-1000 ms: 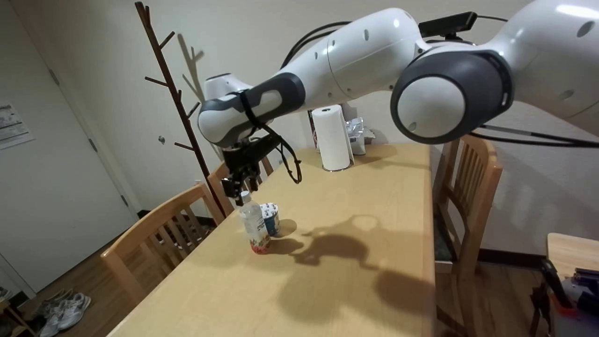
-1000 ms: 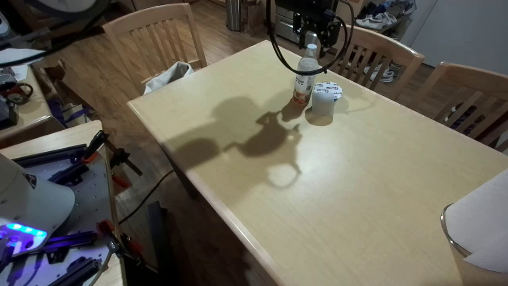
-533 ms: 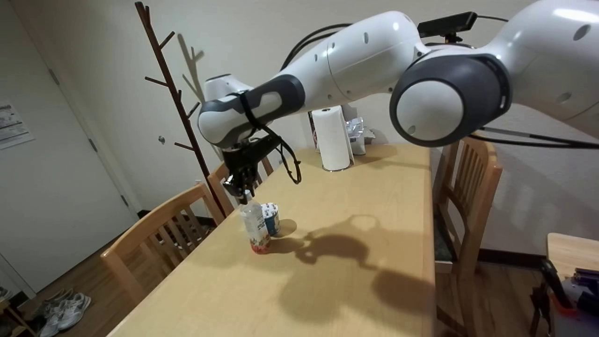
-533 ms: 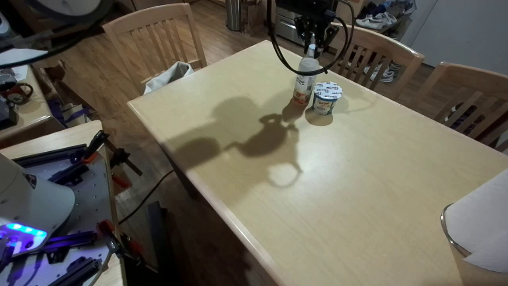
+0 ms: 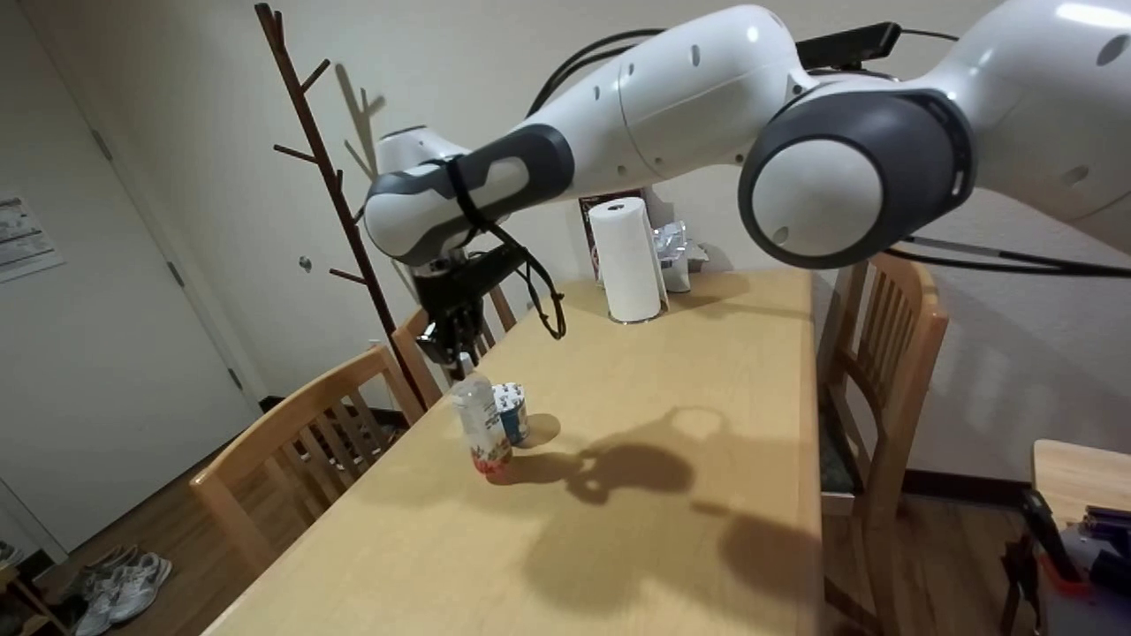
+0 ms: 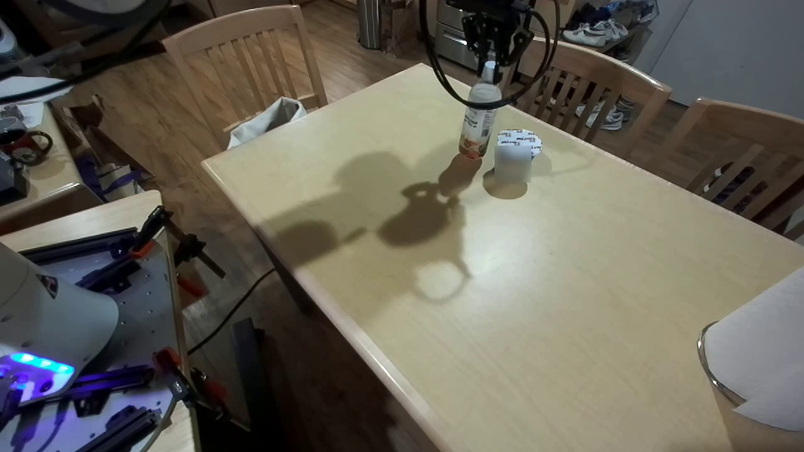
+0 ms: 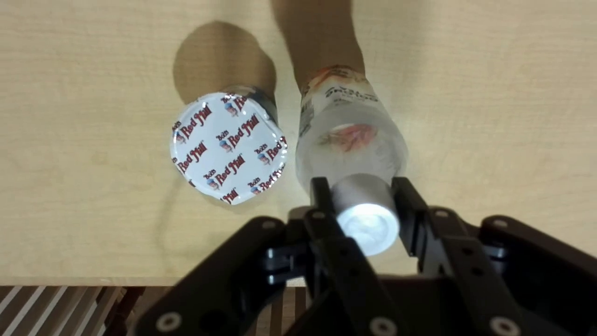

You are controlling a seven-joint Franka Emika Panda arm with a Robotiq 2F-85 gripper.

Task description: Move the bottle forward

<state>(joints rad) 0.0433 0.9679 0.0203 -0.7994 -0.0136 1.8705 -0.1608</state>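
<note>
The bottle (image 5: pixel 482 426), clear with a whitish label and a reddish band near its base, is nearly upright over the table's far edge area in both exterior views. My gripper (image 7: pixel 363 191) is shut on its white cap (image 7: pixel 368 226), one finger on either side, as the wrist view shows from above. In an exterior view the bottle's base (image 6: pixel 472 149) appears just off the tabletop, though the gap is too small to be sure. The gripper's fingers hide part of the bottle's neck in both exterior views.
A short blue-and-white cup (image 7: pixel 228 148) with a printed lid stands right beside the bottle. A white paper roll (image 5: pixel 629 265) on a stand is at one end of the table (image 6: pixel 565 301). Wooden chairs (image 5: pixel 309 424) line the table's edge. Cables loop below the wrist.
The gripper's fingers have closed in on the cap. In the last half second the gripper and bottle have risen slightly, and the bottle has shifted a little away from the cup.
</note>
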